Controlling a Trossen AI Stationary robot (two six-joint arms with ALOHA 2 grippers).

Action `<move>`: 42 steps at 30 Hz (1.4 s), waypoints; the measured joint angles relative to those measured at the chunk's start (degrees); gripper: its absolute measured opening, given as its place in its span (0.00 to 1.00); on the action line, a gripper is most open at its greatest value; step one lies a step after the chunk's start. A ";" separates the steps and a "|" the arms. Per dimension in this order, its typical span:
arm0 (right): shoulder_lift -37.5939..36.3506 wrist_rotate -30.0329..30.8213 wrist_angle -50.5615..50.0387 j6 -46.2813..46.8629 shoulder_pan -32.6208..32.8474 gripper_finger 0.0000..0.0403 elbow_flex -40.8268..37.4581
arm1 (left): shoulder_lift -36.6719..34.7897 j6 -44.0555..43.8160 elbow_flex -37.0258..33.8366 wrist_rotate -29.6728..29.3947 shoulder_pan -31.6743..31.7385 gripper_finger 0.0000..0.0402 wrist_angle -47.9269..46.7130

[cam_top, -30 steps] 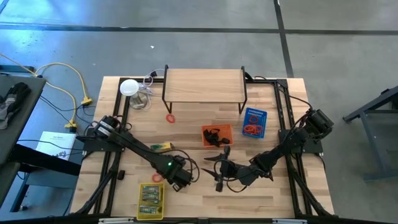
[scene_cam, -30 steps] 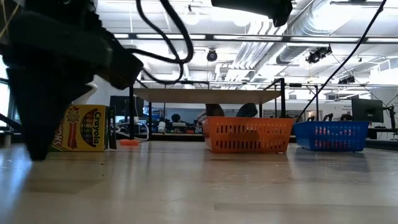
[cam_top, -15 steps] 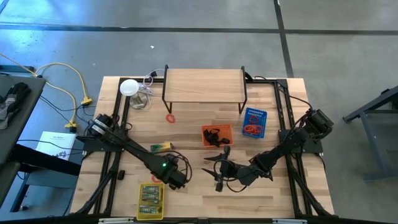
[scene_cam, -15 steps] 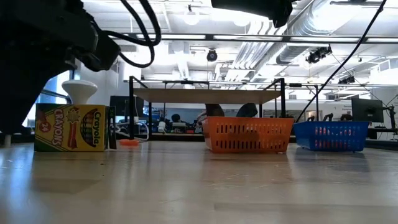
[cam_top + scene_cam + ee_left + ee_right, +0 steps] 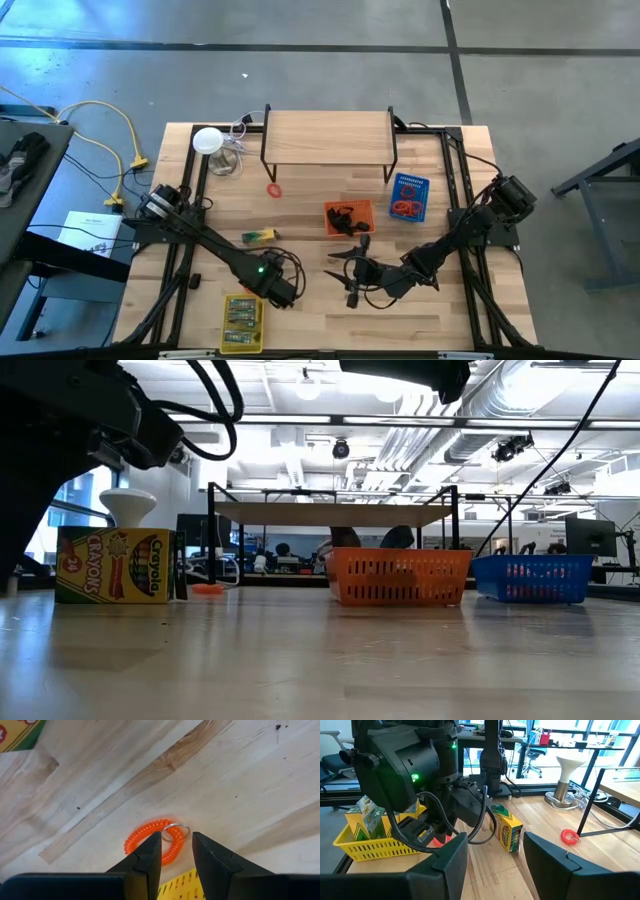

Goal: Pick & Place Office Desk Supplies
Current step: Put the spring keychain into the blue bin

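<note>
Left claw (image 5: 174,851), part open and empty, hovers over the orange coil band (image 5: 150,840) lying flat on the bench (image 5: 240,780), lower centre of the frame. The coil's near edge is hidden, probably just inside the tips. Right claw (image 5: 492,852) waits open, farther off.

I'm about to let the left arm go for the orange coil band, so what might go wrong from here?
The left gripper hangs over the coil band, jaws open, one side of the coil between them. They may catch only its metal ring, and it could slip. The yellow basket lies right beside the band, so a descent could clip its rim.
</note>
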 joint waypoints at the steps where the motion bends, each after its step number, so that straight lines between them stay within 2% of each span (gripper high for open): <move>1: 0.00 0.00 -0.02 0.01 0.00 0.45 0.00 | 0.00 -0.02 -0.01 0.00 0.00 0.25 -0.01; 42: 0.00 0.01 -0.06 0.02 0.00 0.45 0.00 | 0.09 -1.31 -0.61 -0.92 -1.09 0.25 0.61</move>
